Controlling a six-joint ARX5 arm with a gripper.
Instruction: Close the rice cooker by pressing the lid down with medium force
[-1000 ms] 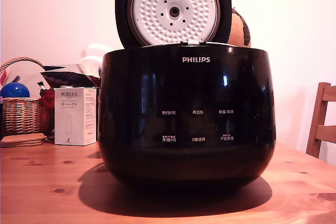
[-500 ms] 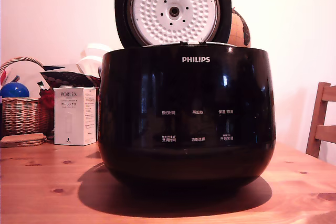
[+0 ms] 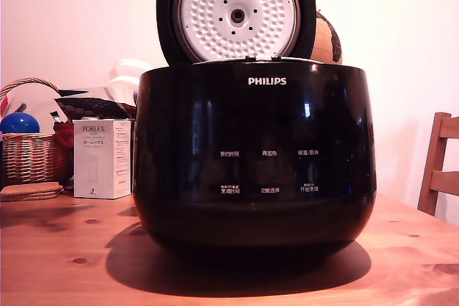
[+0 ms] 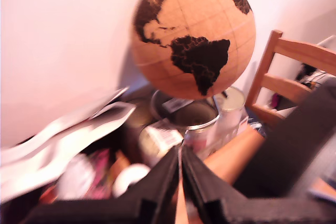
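Observation:
The glossy black rice cooker (image 3: 254, 163) fills the middle of the exterior view, standing on the wooden table (image 3: 57, 256). Its lid (image 3: 237, 12) stands open and nearly upright, with the white dimpled inner disc facing the camera. My gripper does not show in the exterior view. In the wrist view my gripper (image 4: 180, 156) has its two black fingers pressed together with nothing between them, pointing toward a cork globe (image 4: 193, 32). A blurred black slanted shape (image 4: 294, 140) beside the fingers is unclear.
Behind the cooker stand the globe (image 3: 328, 37), metal tins (image 4: 231, 108) and papers (image 4: 63, 135). At the exterior view's left are a white box (image 3: 102, 159), a wicker basket (image 3: 32, 155) and cork coasters (image 3: 30, 191). A wooden chair (image 3: 439, 166) stands at its right.

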